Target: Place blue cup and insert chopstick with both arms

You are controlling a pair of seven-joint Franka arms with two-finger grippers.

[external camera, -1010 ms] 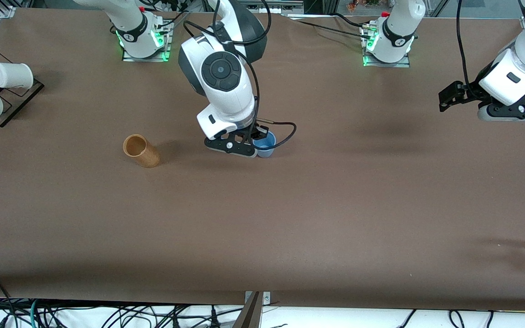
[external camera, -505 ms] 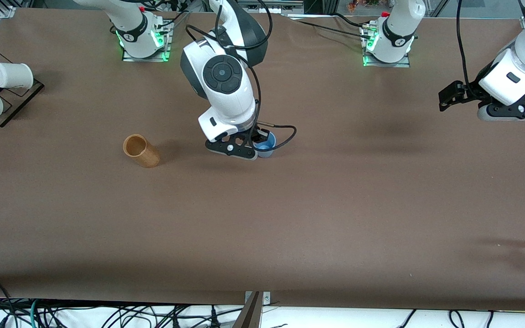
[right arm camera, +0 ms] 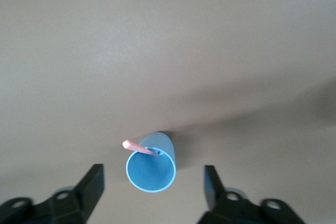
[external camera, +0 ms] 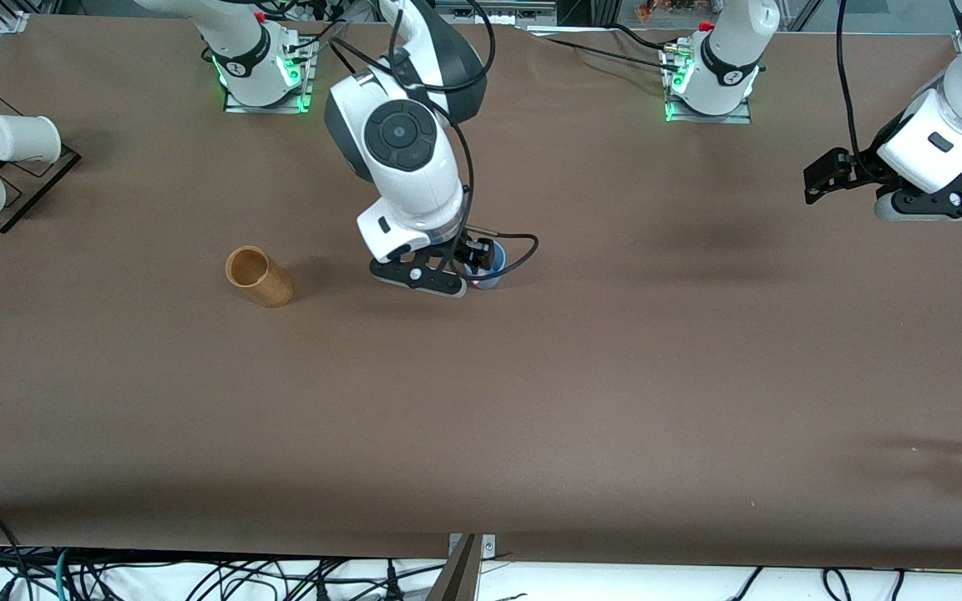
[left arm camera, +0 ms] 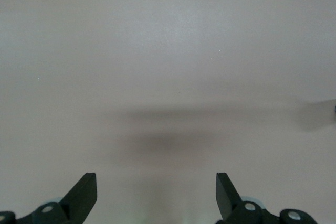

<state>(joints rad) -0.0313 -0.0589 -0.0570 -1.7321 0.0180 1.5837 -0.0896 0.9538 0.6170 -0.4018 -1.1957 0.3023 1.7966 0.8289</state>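
The brown table (external camera: 531,401) carries the blue cup (external camera: 488,275), a brown holder (external camera: 259,277) and a rack (external camera: 17,179).

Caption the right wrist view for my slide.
Open right end effector above upright blue cup with pink chopstick inside.

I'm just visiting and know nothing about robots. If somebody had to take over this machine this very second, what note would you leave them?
Right gripper: open, directly above the blue cup, holding nothing.
Left gripper: open and empty, waiting over bare table at the left arm's end.
Blue cup: upright mid-table, with the pink chopstick inside, its tip leaning over the rim.
Brown holder: beside the cup, toward the right arm's end.
Done: cup placed, chopstick in.
Left: apparently only pulling the right arm away.
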